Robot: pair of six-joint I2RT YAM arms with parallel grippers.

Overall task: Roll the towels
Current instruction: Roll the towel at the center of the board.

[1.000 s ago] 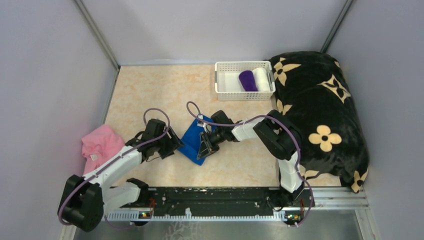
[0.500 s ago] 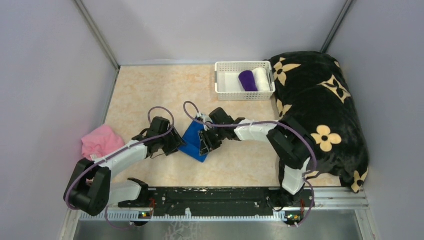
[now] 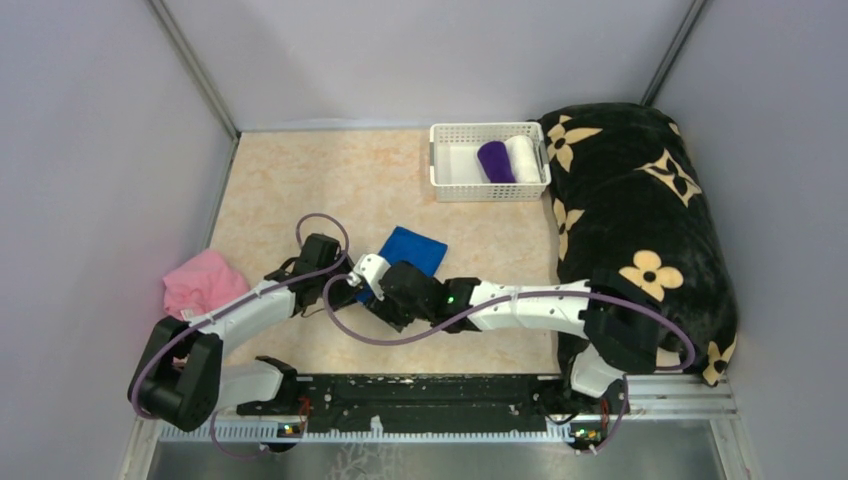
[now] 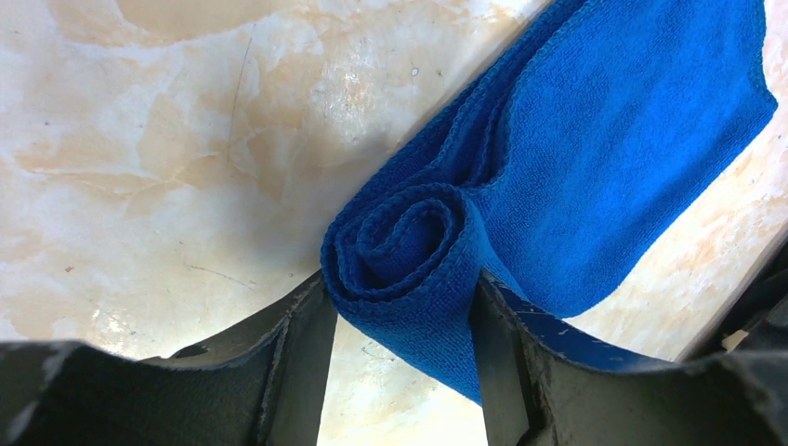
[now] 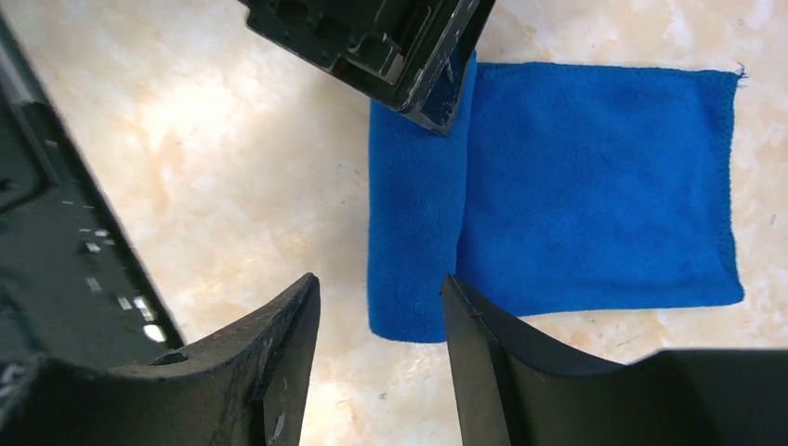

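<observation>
The bright blue towel (image 3: 413,250) lies on the table, its near end rolled and the rest flat. In the left wrist view the rolled end (image 4: 409,251) sits pressed between both fingers of my left gripper (image 4: 400,279), which is shut on it. My right gripper (image 5: 381,283) stands open at the roll's other end (image 5: 413,232), its fingers (image 5: 288,353) apart from the cloth. In the top view both grippers, left (image 3: 340,288) and right (image 3: 385,292), meet at the towel's near-left corner and hide the roll. The purple towel (image 3: 494,160) and white towel (image 3: 522,157) lie rolled in the basket.
The white basket (image 3: 447,168) stands at the back. A big black flowered blanket (image 3: 640,220) fills the right side, and the right arm's base is against it. A pink cloth (image 3: 200,285) lies bunched at the left edge, near the left arm.
My right gripper opened, let go of the blue towel and swung down to its near-left corner, uncovering the flat part. The left gripper narrowed onto the rolled end.
</observation>
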